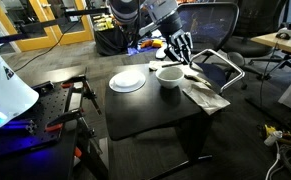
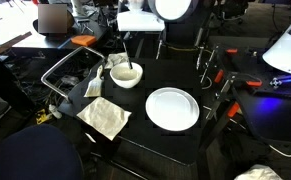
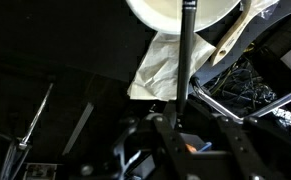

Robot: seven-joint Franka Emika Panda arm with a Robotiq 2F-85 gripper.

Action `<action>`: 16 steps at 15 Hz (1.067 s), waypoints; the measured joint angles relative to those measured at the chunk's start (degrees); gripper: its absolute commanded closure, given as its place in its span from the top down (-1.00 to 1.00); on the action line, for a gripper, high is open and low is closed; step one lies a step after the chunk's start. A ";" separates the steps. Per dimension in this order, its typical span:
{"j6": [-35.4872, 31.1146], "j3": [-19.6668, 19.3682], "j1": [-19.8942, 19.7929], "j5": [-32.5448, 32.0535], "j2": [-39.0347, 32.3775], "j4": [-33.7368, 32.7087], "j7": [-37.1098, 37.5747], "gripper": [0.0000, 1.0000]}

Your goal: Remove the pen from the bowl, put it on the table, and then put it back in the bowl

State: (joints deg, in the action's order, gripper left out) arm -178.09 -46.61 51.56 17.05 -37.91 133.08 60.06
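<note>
The white bowl [image 1: 169, 75] [image 2: 125, 75] stands near one edge of the black table [image 1: 150, 115] [image 2: 145, 145]. My gripper [image 1: 178, 48] [image 2: 126, 42] hangs tilted, above and to one side of it, shut on the pen [image 3: 186, 60]. The pen is a thin dark stick held at a slant, faint in an exterior view [image 2: 126, 58]. In the wrist view the gripper [image 3: 182, 118] grips the pen's upper end, and the pen runs on to the bowl's rim [image 3: 155, 12]. Its far end lies over the bowl's mouth; I cannot tell whether it touches the inside.
A flat white plate [image 1: 127, 81] [image 2: 172, 108] lies beside the bowl. A crumpled pale cloth [image 1: 203, 94] [image 2: 105, 117] [image 3: 160, 70] drapes over the table edge. A metal tube frame [image 1: 225, 62] [image 2: 57, 75] stands just off that edge. Red-handled clamps [image 1: 73, 92] [image 2: 230, 80] sit alongside.
</note>
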 measured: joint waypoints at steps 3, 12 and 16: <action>0.02 0.01 0.00 0.06 -2.21 -1.34 0.01 -0.91; 1.39 0.98 -0.38 0.12 -6.02 -4.78 0.01 -0.91; 1.87 2.00 -1.18 0.12 -6.97 -5.90 0.01 -0.13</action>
State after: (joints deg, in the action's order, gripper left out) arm -176.22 -44.60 50.38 17.17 -44.89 127.18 60.07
